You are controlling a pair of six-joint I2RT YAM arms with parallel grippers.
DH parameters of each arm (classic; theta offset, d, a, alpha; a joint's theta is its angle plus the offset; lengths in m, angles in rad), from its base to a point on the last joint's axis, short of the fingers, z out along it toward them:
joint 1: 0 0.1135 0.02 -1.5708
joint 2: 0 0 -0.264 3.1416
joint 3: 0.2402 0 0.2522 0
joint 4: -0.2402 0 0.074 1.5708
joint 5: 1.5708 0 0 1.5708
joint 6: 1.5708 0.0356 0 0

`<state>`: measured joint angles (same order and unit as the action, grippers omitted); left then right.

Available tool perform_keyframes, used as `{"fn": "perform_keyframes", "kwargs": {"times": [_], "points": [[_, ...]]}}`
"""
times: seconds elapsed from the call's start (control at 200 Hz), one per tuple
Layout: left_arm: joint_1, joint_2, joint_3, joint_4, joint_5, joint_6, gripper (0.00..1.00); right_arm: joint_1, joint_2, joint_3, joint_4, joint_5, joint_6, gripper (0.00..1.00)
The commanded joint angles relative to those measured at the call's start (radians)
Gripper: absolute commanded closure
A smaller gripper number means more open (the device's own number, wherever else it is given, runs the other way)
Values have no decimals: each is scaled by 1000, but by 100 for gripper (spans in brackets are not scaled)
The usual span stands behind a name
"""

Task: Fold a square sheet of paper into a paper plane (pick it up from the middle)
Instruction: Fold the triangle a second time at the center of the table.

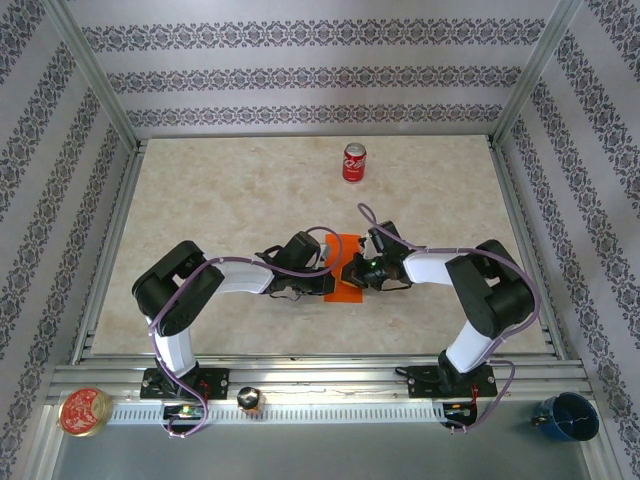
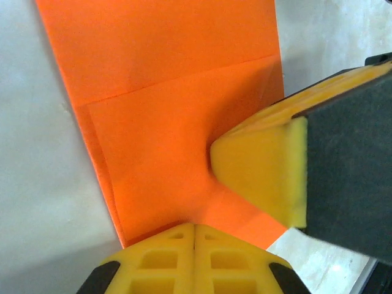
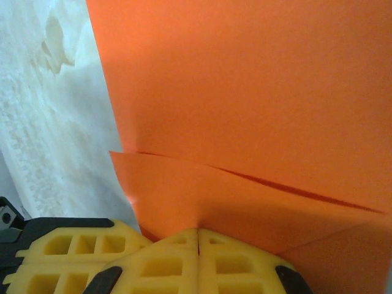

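I work on a beige, marble-patterned tabletop (image 1: 230, 200) enclosed on three sides by walls (image 1: 320, 70) papered in pale grey with dark ornamental bands, bordered by aluminium rails (image 1: 108, 250) at its edges, under even, diffuse light.

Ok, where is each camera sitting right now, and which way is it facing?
Top external: above and behind the bases, facing down on the table; both arms show, meeting over the orange paper.
Left wrist: on the left arm, looking down past the shut left fingers at the paper; one of the right fingers enters at right.
Right wrist: on the right arm, looking down past the shut right fingers.
Shared: all views show the paper.
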<state>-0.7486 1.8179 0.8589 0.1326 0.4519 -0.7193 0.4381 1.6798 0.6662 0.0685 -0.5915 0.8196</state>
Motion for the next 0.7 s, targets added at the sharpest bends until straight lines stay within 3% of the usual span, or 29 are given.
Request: {"fn": "perform_keyframes", "kwargs": {"times": [0.0, 0.355, 0.525, 0.694], "points": [[6, 32, -46, -80, -19, -4, 100, -75, 23, -18, -8, 56, -4, 100], [6, 22, -58, -61, -9, -16, 100, -224, 11, 36, -19, 55, -2, 100], [6, -6, -76, 41, 30, -60, 100, -203, -94, 16, -46, 34, -4, 96], [7, -65, -20, 35, 6, -43, 88, -143, -207, -65, -70, 51, 29, 89]]}}
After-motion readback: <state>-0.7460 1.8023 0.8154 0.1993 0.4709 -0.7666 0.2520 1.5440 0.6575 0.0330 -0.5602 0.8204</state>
